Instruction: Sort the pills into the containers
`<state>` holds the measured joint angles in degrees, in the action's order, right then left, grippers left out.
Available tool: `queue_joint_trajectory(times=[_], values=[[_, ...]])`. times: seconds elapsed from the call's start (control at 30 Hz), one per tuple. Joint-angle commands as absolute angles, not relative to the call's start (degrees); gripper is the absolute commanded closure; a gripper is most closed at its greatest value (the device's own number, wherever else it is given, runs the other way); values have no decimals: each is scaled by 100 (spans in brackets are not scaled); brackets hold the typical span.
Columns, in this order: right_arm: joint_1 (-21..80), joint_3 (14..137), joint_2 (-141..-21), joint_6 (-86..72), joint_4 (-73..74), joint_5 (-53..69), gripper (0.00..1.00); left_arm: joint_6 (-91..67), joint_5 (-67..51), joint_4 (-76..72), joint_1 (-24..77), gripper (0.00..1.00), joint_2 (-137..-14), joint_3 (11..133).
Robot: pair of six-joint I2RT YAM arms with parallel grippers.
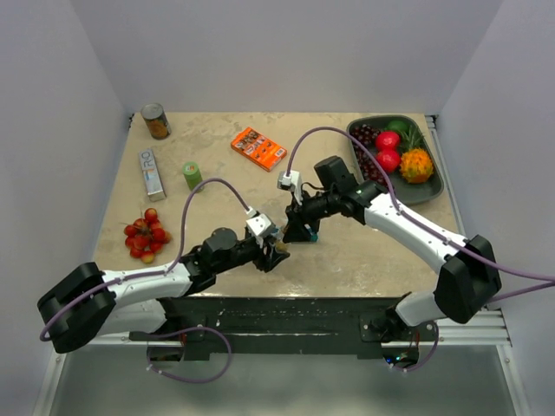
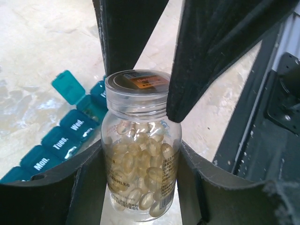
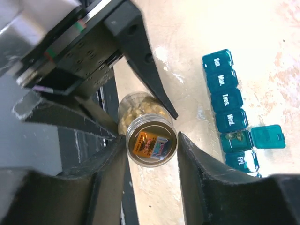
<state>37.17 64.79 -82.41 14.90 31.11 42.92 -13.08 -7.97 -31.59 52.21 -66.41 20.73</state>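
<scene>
A clear bottle (image 2: 140,159) full of gold capsules is clamped by its body between my left gripper's (image 2: 140,157) pads, at the table's near middle (image 1: 279,247). My right gripper (image 3: 151,141) is opening around the bottle's clear cap (image 3: 151,143) from above; its black fingers (image 2: 206,51) show in the left wrist view. The teal pill organizer (image 3: 229,112) lies beside the bottle, with day labels on its lids. One lid (image 3: 268,137) stands open, and a few capsules (image 3: 234,137) lie in that compartment. The organizer also shows in the left wrist view (image 2: 61,140).
A tin can (image 1: 156,121), a silver box (image 1: 152,172) and a green cylinder (image 1: 192,175) stand at the back left. An orange box (image 1: 258,148) lies at the back middle. Cherry tomatoes (image 1: 146,236) lie left. A dark fruit tray (image 1: 434,192) sits back right.
</scene>
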Motion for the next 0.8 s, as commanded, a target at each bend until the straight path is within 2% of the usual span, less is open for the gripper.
queue_joint_trajectory(times=[0.0,0.03,0.13,0.23,0.27,0.43,0.57,0.77], values=[[3648,6697,-8043,746,3347,4665,38,-1441,28,-4772,5150,100,-6653,2048],[3613,6819,-7972,886,3427,4780,21,-1415,-130,-4764,5142,100,-6636,1952],[3525,7039,-7647,1554,3822,5027,1,-1301,-483,-4352,5150,100,-6390,1872],[3481,7276,-7471,2755,4673,5359,1,-1274,-834,-4008,5133,100,-5995,1767],[3472,7364,-7479,3673,4972,5396,1,-1274,-957,-3895,5124,100,-5907,1767],[3480,7699,-7540,6628,6616,5808,1,-1283,-2467,-3771,5115,100,-5739,1941],[3516,7954,-7910,7505,7347,6011,1,-1257,-3505,-3543,5115,100,-5923,2188],[3744,7937,-7937,7735,7454,6162,3,-1301,-3726,-3629,5115,100,-6108,2338]])
